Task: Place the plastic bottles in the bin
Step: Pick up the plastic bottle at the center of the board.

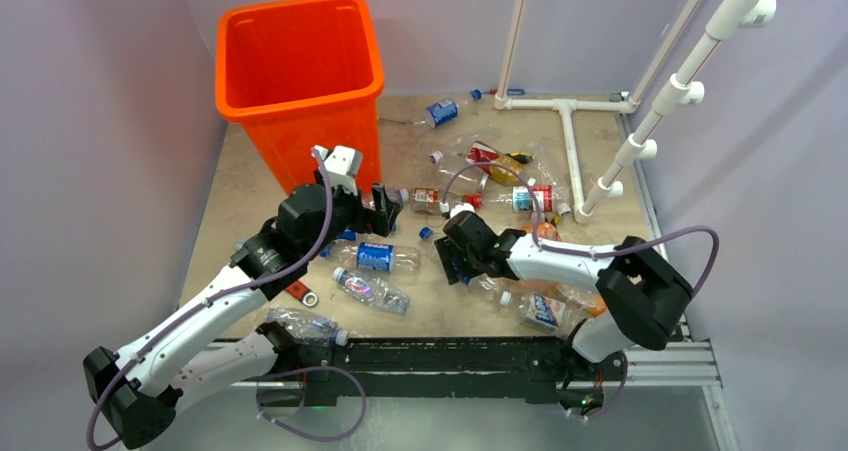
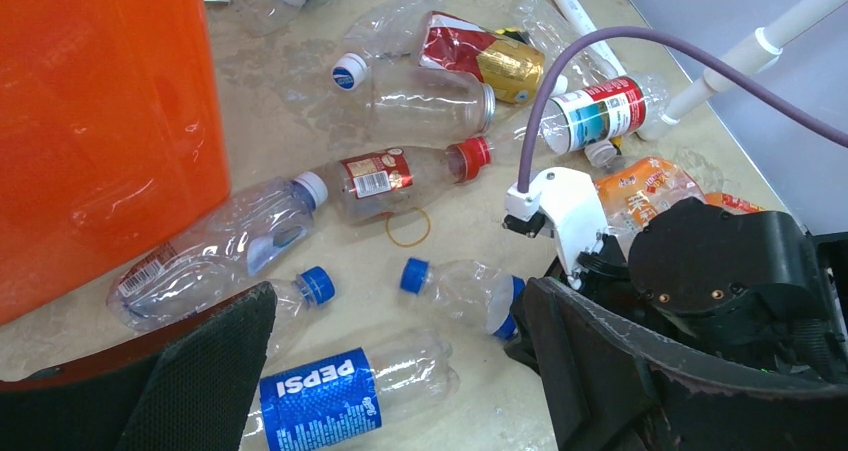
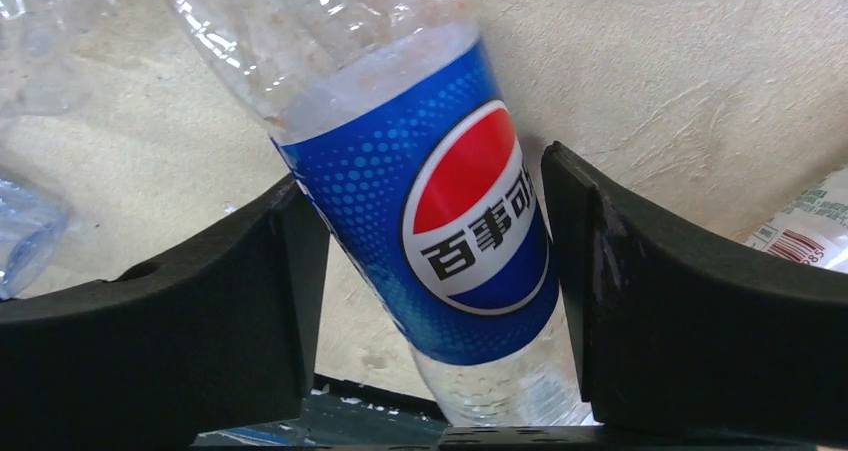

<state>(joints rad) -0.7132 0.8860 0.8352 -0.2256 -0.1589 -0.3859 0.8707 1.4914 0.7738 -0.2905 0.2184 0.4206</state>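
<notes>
The orange bin (image 1: pixel 300 51) stands at the back left; its wall fills the left of the left wrist view (image 2: pixel 100 121). Many clear plastic bottles lie scattered on the table. My left gripper (image 1: pixel 385 206) is open and empty (image 2: pixel 398 306), hovering beside the bin above a blue-label Pepsi bottle (image 2: pixel 340 396) that also shows in the top view (image 1: pixel 375 256). My right gripper (image 1: pixel 455 261) is low at the table, its jaws closing around a small blue-label Pepsi bottle (image 3: pixel 440 221), which lies slanted between the pads (image 3: pixel 432 201).
More bottles lie at the front left (image 1: pixel 305 326), centre (image 1: pixel 370 289), back (image 1: pixel 445 111) and right (image 1: pixel 530 199). A white pipe frame (image 1: pixel 570 121) stands at the back right. A red-handled tool (image 1: pixel 300 293) and a rubber band (image 2: pixel 408 228) lie on the table.
</notes>
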